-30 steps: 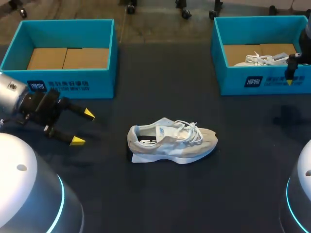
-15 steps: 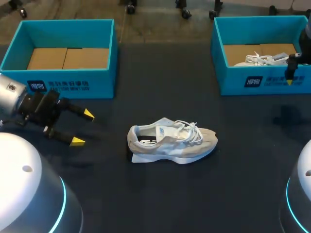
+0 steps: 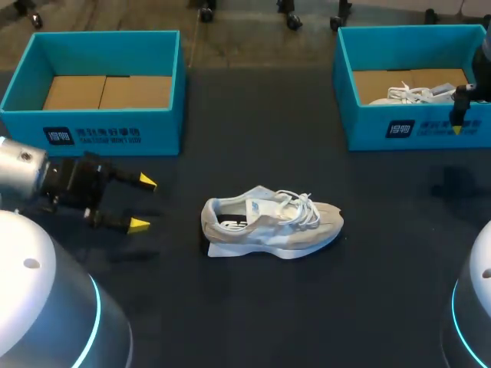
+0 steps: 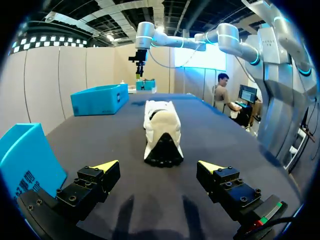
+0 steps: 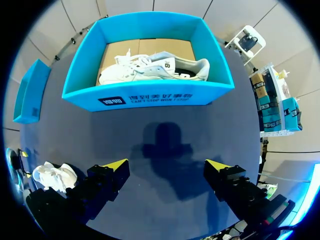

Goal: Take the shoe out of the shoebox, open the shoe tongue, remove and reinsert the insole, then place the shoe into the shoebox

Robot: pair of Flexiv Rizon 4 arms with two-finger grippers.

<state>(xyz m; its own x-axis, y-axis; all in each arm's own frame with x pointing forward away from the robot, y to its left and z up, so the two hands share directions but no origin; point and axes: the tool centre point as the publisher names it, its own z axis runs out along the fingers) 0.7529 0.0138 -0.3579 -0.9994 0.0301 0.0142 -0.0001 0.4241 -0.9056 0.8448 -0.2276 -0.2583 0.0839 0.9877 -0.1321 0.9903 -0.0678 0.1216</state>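
Note:
A beige and white shoe (image 3: pixel 270 222) lies on its sole mid-table, heel to the left and laces loose. My left gripper (image 3: pixel 143 203) hovers open to the left of the heel, clear of it. In the left wrist view the shoe (image 4: pixel 161 125) sits ahead of the open left gripper (image 4: pixel 160 167), heel first. My right gripper (image 3: pixel 458 123) hangs in front of the right shoebox (image 3: pixel 414 134). The right wrist view shows this gripper (image 5: pixel 167 165) open above the table before that box (image 5: pixel 150 95), which holds a second white shoe (image 5: pixel 155 67).
A second teal shoebox (image 3: pixel 115 134) stands at the back left with only brown cardboard inside. Dark table surface lies open around the shoe and along the front edge.
My left gripper has shifted a little to the right, toward the shoe's heel, and slightly nearer the front. The right arm and the shoe have stayed put.

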